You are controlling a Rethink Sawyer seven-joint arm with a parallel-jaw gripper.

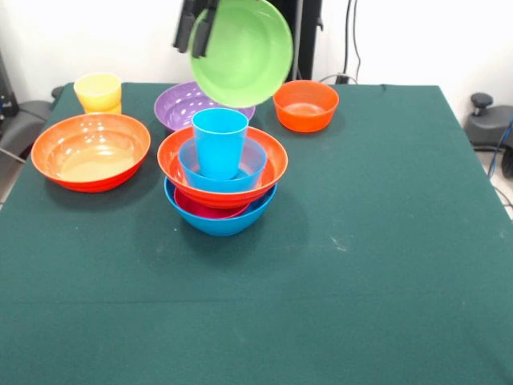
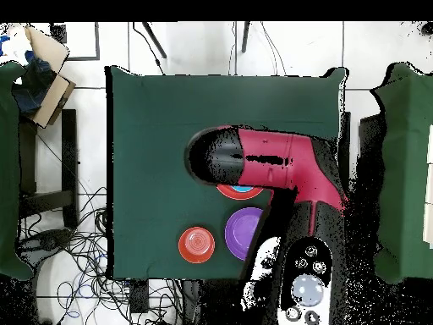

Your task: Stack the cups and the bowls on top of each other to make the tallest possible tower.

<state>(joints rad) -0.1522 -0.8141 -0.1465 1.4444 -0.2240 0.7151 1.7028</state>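
Observation:
My gripper [image 1: 193, 42] is shut on the rim of the lime green bowl [image 1: 243, 52] and holds it tilted in the air, above and a little behind the tower. The tower [image 1: 222, 180] is a large blue bowl [image 1: 220, 220], a magenta bowl [image 1: 200, 210], a large orange bowl [image 1: 268, 164], a medium blue bowl [image 1: 252, 164] and an upright blue cup [image 1: 219, 140] on top. In the overhead view my arm [image 2: 271, 161] hides the gripper and most of the tower [image 2: 241, 191].
A second large orange bowl [image 1: 90, 150] sits at the left, with the yellow cup [image 1: 98, 91] behind it. The purple bowl [image 1: 178, 104] [image 2: 245, 230] and the small orange bowl [image 1: 305, 104] [image 2: 196, 244] sit behind the tower. A green cloth [image 1: 361, 265] covers the table.

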